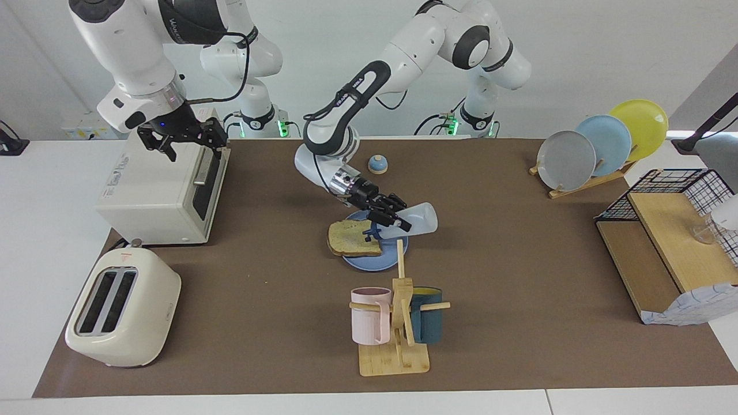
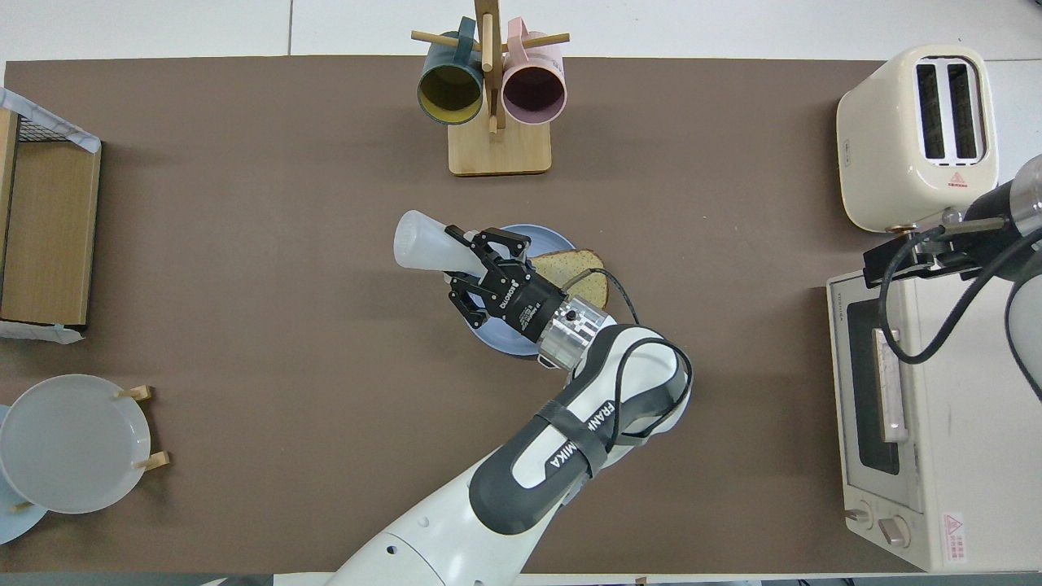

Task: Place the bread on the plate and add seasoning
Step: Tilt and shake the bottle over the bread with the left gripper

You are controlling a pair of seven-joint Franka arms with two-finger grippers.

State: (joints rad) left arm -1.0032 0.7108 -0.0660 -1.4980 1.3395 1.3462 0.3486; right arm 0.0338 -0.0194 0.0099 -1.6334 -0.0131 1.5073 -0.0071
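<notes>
- Your right pincer (image 1: 190, 141) hangs over the toaster oven (image 1: 161, 193) at the right arm's end of the bench, jaws spread wide and empty — that arm waits.
- Your bread (image 1: 353, 238) lies on the blue plate (image 1: 375, 260), overhanging its rim.
- Your left pincer (image 1: 391, 218) is clamped on the seasoning bottle (image 1: 416, 219) — tipped, cap down, over the plate.

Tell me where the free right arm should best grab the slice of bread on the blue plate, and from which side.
Probably the crust edge of the bread that overhangs the plate toward the right arm's end. Come in low from there; the left gripper holds the seasoning over the plate.
</notes>
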